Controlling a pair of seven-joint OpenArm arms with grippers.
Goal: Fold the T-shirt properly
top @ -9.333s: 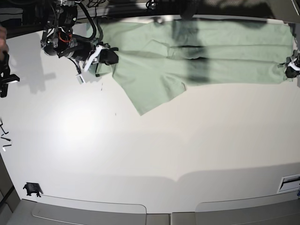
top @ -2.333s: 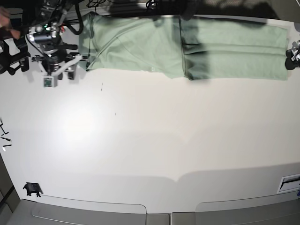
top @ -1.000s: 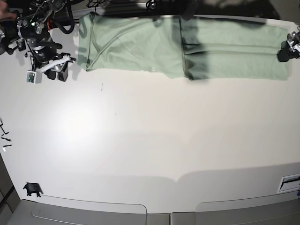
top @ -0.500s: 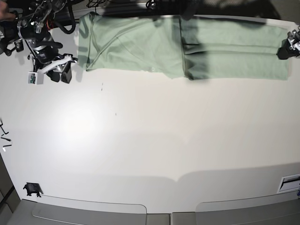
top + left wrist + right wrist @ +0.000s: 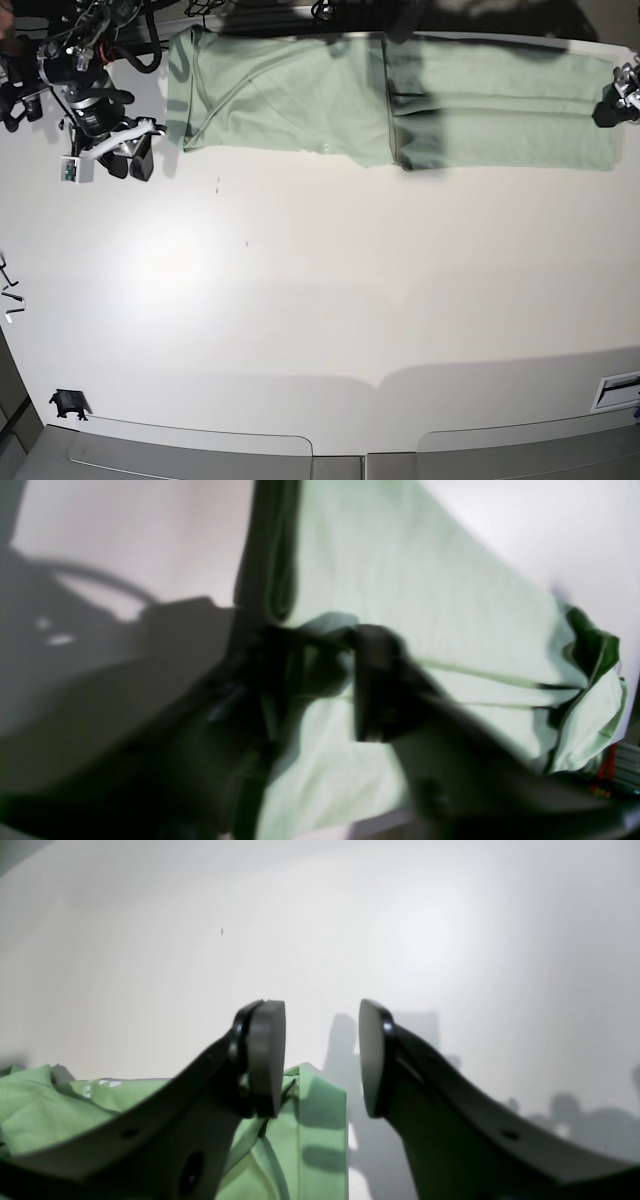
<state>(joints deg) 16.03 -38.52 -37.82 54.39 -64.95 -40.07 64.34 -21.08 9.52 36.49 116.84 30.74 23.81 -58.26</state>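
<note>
- Mint-green cotton is lying in a long band along the far edge of the table (image 5: 320, 300) — the T-shirt (image 5: 400, 100), already narrowed lengthwise, is stretching from one claw across to the other.
- At the hem end, the left gripper (image 5: 345, 670) is hovering over the cloth; in its own camera a bunch of fabric is showing between the two dark fingers (image 5: 380, 680), but they are still part open and just closing, not pinching it yet.
- Just past that claw, the hem's corner is rucking up in a small dark-shadowed fold.
- The right gripper (image 5: 322, 1060) is hanging with its jaws apart and nothing between them; the collar end of the shirt is lying just below and to the side of one pad, partly hidden by it, and bare table is filling the view ahead.
- In the base view that right gripper (image 5: 105, 155) is standing beside the shirt's edge, not touching it.
- As I read it, the crosswise fold is being set up: next, the right claw needs to be reaching onto its end and closing, or the hem needs carrying over toward the collar — lifted cleanly so the layers are not dragging.
- No containers are showing anywhere around either claw.
</note>
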